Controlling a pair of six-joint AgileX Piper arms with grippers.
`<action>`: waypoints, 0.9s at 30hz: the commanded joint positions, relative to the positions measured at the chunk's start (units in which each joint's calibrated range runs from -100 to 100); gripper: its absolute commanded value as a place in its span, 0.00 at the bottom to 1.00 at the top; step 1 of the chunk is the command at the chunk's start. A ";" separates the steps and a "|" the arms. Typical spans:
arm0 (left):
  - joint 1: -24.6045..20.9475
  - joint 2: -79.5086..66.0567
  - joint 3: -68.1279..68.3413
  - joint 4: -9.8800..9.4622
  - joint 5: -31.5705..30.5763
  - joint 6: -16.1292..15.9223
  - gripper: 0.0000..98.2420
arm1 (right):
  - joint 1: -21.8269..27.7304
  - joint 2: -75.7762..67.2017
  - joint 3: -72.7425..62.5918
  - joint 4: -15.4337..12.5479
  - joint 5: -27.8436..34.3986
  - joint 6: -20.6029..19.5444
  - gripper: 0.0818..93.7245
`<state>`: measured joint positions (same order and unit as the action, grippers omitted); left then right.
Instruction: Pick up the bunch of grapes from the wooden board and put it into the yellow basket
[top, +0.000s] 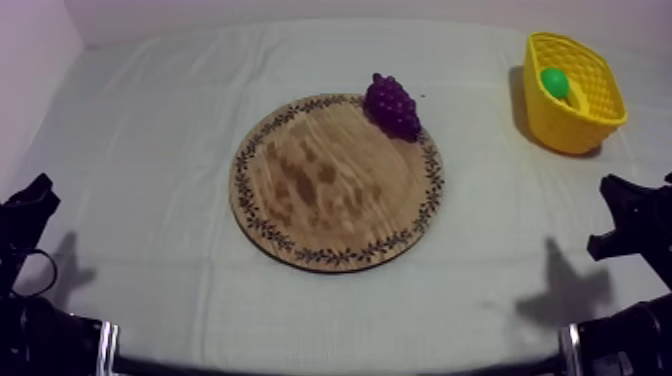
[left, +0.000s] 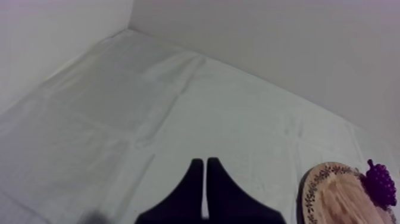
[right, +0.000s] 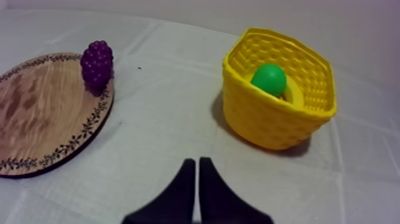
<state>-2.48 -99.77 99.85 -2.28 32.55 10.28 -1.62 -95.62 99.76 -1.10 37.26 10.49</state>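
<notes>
Bunch of grapes (top: 391, 105): purple, resting on the wooden board (top: 335, 180), at its far right rim, on top of the patterned border. This is the side of the board that faces the yellow basket (top: 575, 125).

Grapes against my right claw (right: 196, 161): well apart. The bunch stands at the board's far edge, ahead of my fingers and off to the board side, with open cloth (top: 150, 150) between us.

Grapes against my left claw (left: 205, 162): well apart. I sit off the board's left side, and the bunch is on the opposite rim, so the board's width lies between us.

Right claw: both black fingers pressed together into a narrow wedge, gripping nothing. It is raised above the table off the board's right and points at the strip of cloth between board and basket.

Left claw: fingers likewise pressed together in a wedge, with nothing in them. It is low at the board's near left, over cloth.

Wooden board: round, lying flat on the cloth.

Yellow basket: upright, off the board's far right, apart from it, nearer the grapes' rim than any other part of the board.

Green round thing (right: 268, 78): inside the basket; I cannot tell which fruit it is.

Cloth: grey-white, creased, under the board and the basket.
</notes>
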 joint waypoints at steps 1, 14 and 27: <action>-0.01 0.03 0.04 0.01 0.03 0.00 0.00 | -0.22 -0.14 0.01 -0.20 0.97 2.91 0.01; -0.01 0.03 0.04 0.01 0.03 0.00 0.00 | -0.27 -0.14 0.01 -0.20 0.97 3.68 0.00; -0.01 0.03 0.04 0.01 0.03 0.00 0.00 | -1.52 7.75 -3.44 1.73 -2.04 2.69 0.00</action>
<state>-2.48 -99.77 99.85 -2.28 32.55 10.28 -3.21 -90.00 97.83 0.69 35.15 13.36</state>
